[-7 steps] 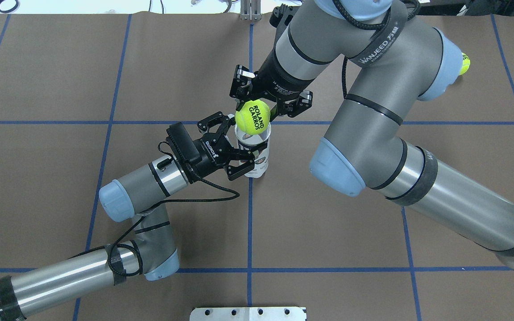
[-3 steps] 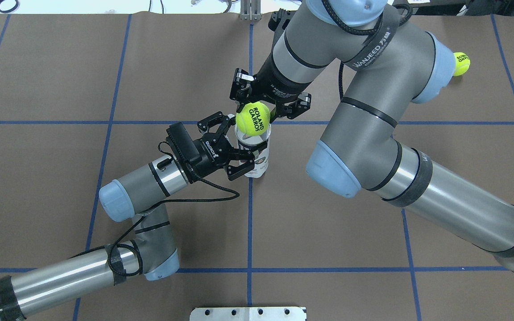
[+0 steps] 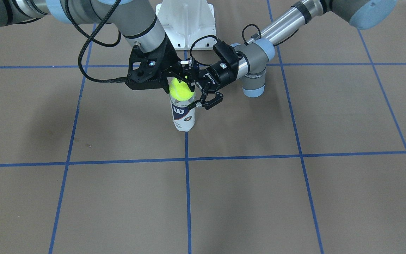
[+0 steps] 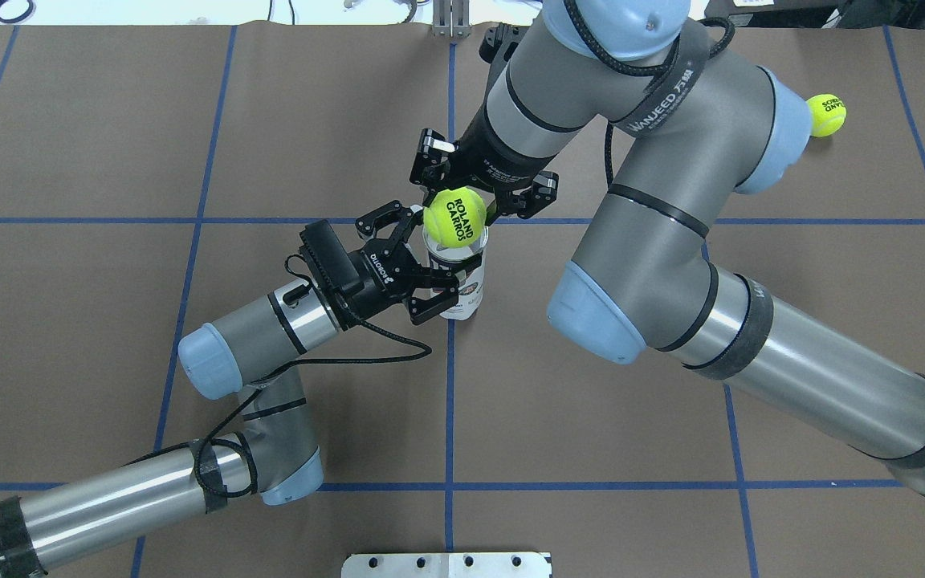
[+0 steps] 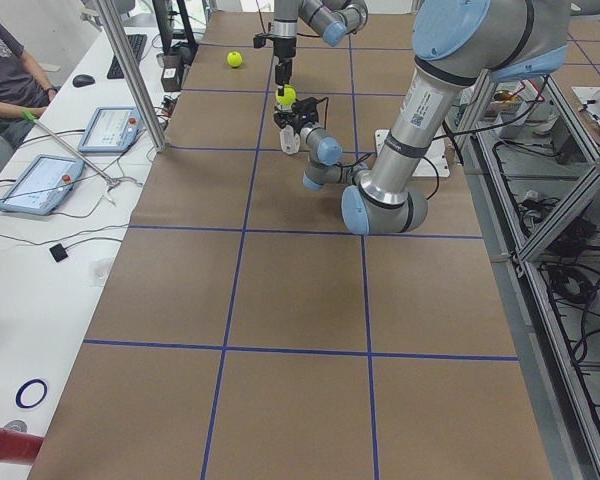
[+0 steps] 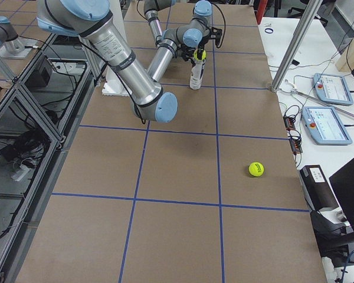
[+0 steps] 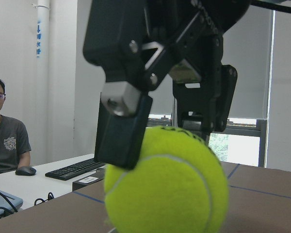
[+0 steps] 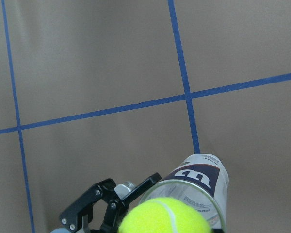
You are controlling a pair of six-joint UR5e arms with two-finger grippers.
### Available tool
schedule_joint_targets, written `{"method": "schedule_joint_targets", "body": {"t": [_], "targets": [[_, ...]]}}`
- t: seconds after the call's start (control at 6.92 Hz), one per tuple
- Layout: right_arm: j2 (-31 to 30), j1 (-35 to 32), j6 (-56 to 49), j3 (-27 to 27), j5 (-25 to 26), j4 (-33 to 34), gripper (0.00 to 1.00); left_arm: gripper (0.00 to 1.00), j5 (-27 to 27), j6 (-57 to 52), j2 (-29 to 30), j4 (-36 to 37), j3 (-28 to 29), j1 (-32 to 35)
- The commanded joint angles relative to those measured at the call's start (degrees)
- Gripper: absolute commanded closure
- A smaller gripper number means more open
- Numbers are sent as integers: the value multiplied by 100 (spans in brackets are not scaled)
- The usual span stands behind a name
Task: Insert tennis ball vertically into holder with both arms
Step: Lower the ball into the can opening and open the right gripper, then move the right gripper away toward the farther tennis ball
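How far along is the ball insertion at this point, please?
Done: the holder stands upright, clamped by the left gripper, and the right gripper has a ball. In hand: that ball sits at the holder's mouth, not yet inside. Left: pushing or dropping it in and letting go.

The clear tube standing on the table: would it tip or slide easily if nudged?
Likely tippy: the tube is tall and narrow on a small base, upright, with the left tool gripping its side. Probably light, being thin clear plastic. Its smooth wall may slip in a loose grip.
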State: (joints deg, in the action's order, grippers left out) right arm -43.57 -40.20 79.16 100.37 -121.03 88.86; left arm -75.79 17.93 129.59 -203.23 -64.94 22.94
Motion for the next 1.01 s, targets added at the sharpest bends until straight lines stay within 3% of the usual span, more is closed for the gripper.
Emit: {"method": "schedule_joint_targets", "body": {"t": [0.0,0.43,0.72,0.87], "targets": [[-3,48,-6,8,98,0,0,13,3,0,4,3,-1,0],[-55,39,-6,70,89,9,0,13,64,0,-4,3,-1,0],[-475,-275,-93,175,10,0,0,13,64,0,-13,3,-1,0],[-860,-643,-198,271,-269,0,0,13,64,0,-4,3,-18,0]]}}
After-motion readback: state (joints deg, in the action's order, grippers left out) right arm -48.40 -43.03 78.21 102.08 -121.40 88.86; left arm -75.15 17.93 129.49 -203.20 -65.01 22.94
